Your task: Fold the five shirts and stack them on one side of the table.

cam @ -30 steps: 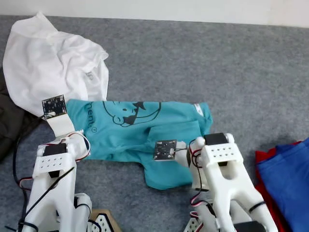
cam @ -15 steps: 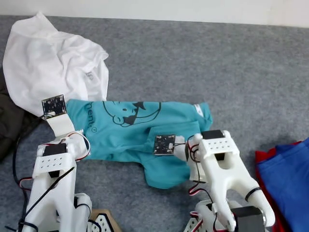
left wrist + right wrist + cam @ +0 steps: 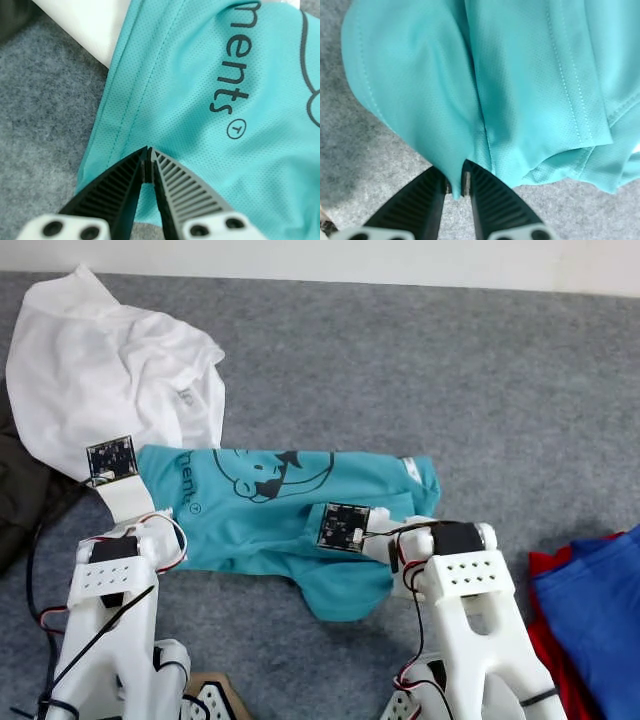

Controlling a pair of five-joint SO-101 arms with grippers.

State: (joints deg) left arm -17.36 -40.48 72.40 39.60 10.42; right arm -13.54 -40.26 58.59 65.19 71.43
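A teal shirt [image 3: 265,505] with a dark print lies spread across the middle of the grey table, partly folded over itself. My left gripper [image 3: 148,167] is shut on its hem at the left end [image 3: 125,125], next to the white shirt [image 3: 85,22]. The left arm [image 3: 110,580] stands at the near left. My right gripper [image 3: 456,184] is shut on a fold of the teal shirt [image 3: 520,90] at its near edge. The right arm [image 3: 465,580] stands at the near right.
A crumpled white shirt [image 3: 100,380] lies at the far left, with a dark garment [image 3: 20,505] at the left edge. Red [image 3: 545,585] and blue [image 3: 595,610] shirts lie at the right edge. The grey table [image 3: 450,370] stretches open behind.
My right gripper has closed on the teal fold at the near edge and risen slightly. The left arm has kept still.
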